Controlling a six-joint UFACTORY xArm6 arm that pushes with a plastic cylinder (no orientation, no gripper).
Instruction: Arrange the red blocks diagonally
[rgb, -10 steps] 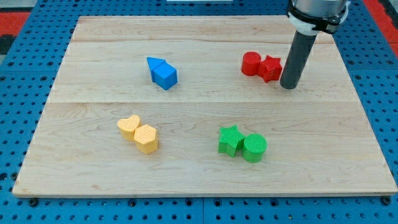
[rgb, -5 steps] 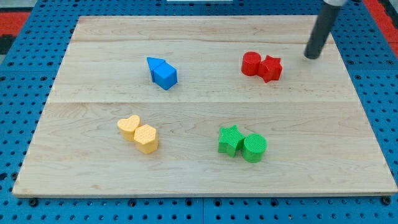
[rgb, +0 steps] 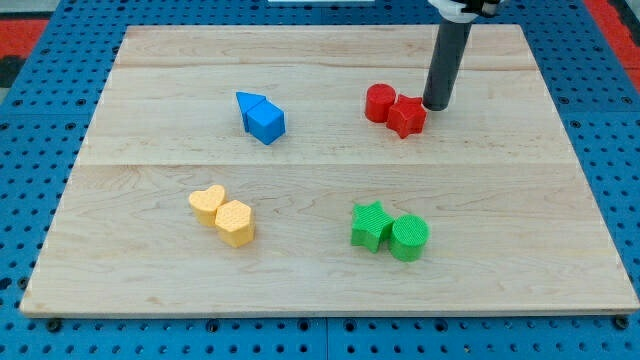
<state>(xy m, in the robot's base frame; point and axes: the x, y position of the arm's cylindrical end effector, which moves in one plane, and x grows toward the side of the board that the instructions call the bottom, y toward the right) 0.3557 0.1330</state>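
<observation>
A red cylinder (rgb: 379, 102) and a red star (rgb: 406, 115) sit touching in the upper right part of the wooden board (rgb: 150, 170), the star to the right and a little lower. My tip (rgb: 436, 106) stands right beside the star's upper right edge, touching it or nearly so. The dark rod rises from there to the view's top.
A blue pair, a triangle (rgb: 248, 101) against a cube (rgb: 266, 123), lies upper left. A yellow heart (rgb: 207, 203) and yellow hexagon (rgb: 235, 222) lie lower left. A green star (rgb: 370, 225) and green cylinder (rgb: 409, 237) lie lower right.
My tip went up and right away from the red pair, then came back left against the star. Both red blocks have shifted left together.
</observation>
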